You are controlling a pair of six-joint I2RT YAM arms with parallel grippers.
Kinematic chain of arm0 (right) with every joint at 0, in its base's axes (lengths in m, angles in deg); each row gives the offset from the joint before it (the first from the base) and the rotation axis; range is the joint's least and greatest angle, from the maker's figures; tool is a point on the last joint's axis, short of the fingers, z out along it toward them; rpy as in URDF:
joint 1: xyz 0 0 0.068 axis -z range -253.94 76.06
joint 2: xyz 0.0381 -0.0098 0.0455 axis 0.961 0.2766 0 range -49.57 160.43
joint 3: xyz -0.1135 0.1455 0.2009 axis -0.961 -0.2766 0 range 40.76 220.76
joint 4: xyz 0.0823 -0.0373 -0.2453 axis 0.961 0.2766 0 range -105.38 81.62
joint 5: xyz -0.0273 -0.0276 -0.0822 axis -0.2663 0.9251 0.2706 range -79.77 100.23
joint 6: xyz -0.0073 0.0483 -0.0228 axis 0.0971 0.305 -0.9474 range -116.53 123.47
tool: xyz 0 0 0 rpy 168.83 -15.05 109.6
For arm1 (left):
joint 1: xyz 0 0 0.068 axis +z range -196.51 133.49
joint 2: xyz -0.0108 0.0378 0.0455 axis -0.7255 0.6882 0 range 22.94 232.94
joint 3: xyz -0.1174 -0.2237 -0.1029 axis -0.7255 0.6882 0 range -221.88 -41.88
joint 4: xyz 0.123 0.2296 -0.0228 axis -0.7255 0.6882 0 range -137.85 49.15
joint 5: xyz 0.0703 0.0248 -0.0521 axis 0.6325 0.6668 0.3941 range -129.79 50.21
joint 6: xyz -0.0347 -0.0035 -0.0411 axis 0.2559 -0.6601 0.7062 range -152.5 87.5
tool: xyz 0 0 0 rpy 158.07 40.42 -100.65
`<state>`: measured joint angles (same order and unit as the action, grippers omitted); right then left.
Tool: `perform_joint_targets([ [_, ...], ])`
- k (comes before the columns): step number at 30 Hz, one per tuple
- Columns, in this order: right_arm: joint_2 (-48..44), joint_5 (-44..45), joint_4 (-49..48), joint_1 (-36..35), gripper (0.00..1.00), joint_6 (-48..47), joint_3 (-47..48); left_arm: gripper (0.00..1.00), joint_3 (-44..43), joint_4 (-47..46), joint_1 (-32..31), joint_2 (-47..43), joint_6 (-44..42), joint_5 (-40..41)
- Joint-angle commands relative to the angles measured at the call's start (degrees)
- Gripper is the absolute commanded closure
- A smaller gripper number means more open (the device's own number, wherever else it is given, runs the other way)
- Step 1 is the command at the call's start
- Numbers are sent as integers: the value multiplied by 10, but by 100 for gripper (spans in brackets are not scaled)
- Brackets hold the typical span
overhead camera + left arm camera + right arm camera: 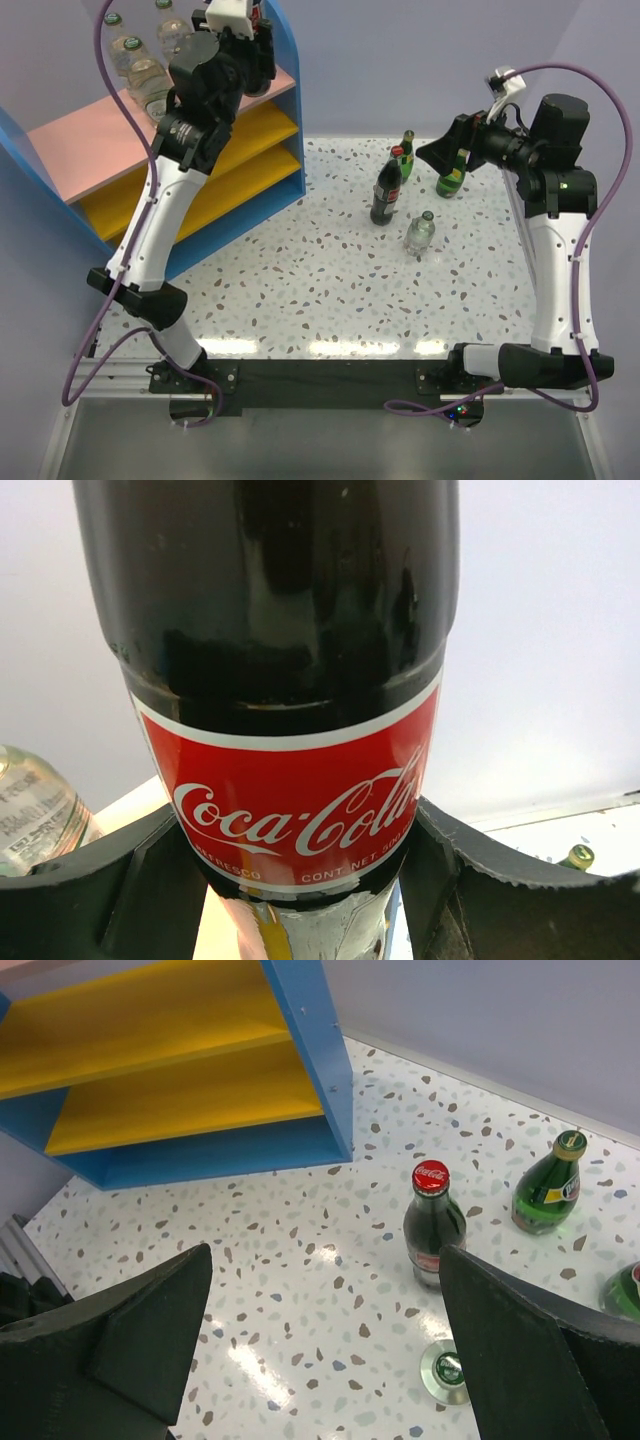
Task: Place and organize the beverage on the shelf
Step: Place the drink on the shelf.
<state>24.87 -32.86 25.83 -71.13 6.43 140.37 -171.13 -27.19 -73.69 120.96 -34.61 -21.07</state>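
Left wrist: cola bottle (290,810) gripped inside the left hand (300,905).

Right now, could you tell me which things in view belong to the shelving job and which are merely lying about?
Job: shelf; held cola bottle in left gripper; clear bottles on its pink board; on the table: second cola bottle, two green glass bottles, lone clear bottle.
Just about: only the purple cables.

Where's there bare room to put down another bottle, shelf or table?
Both yellow boards look bare. The pink top board is free at its front; clear bottles stand at its back and the left tool holds a cola bottle at its right end. The table is bare toward the arms, crowded near the right tool with loose bottles.
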Motion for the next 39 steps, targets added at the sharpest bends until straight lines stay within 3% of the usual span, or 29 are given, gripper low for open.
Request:
perform_joint_targets([
  [1, -11, -9, 0, 4, 2, -1, -4, 100, -52, -168, 16, -15, 12, -9],
  [25, -6, -13, 9, 6, 2, -3, -3, 100, -51, -228, 52, 30, 34, -53],
  [39, -6, -16, 8, 9, 2, -2, -6, 100, 2, -257, 57, 21, 35, -61],
])
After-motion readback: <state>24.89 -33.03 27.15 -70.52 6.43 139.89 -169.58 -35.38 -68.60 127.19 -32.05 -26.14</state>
